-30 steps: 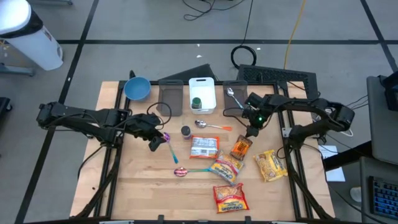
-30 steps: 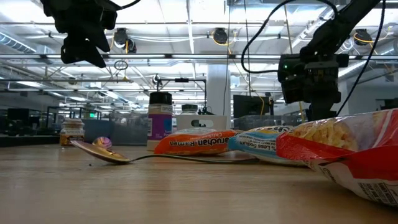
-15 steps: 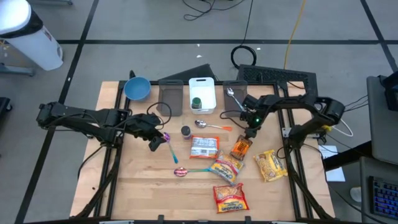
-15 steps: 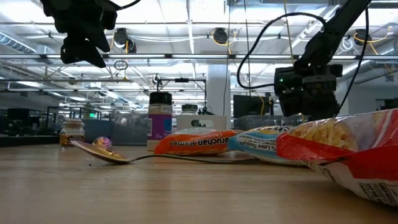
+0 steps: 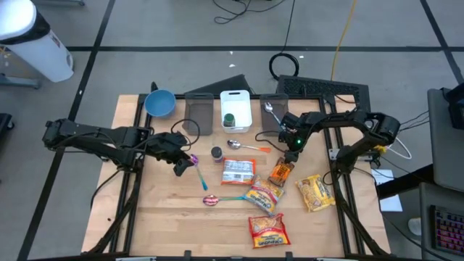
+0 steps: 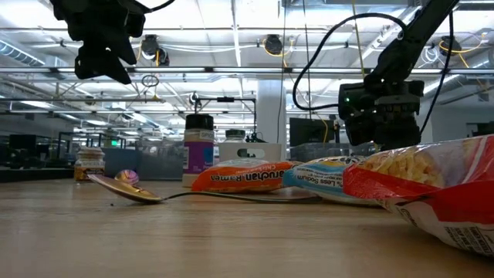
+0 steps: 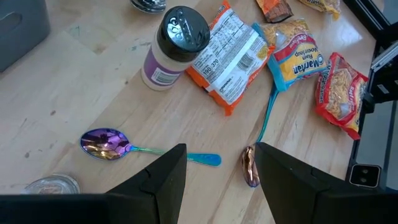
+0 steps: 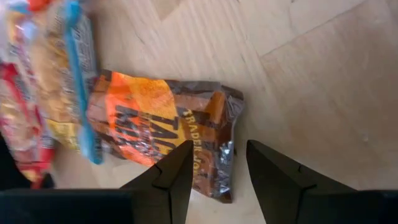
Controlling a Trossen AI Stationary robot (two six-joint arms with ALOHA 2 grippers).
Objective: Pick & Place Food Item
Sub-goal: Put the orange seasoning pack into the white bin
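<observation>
**Currently on the bench: food packets, spoons, two arms**

Presently lying on the light wooden table (image 5: 167,217):

- Orange-and-brown foil snack packet (image 8: 163,132), lettering reading "TRADER" along one edge and large letters "TA…" beside it, the rest unreadable. It is lying flat right of the table's centre, just below the right gripper.
- Orange plastic ramen packet (image 7: 229,59) with a white nutrition panel facing up; in the low view its side is reading "Ramen" upside down.
- Yellow-and-blue noodle packet (image 7: 295,58) marked "Maruchan"; the low view is showing "Less Sodium".
- Red noodle packet (image 7: 342,91), writing unreadable, nearest the front edge.
- Yellow crinkled packet (image 5: 315,192), on the right side.
- White shaker jar with black perforated lid and purple label (image 7: 170,49), standing upright beside the ramen packet.
- Iridescent purple spoon with blue handle (image 7: 107,143).

The right gripper (image 8: 216,163) is hovering over the snack packet with fingers parted, gripping nothing. The left gripper (image 7: 216,165) is hanging above the spoon, fingers likewise apart and empty.
</observation>
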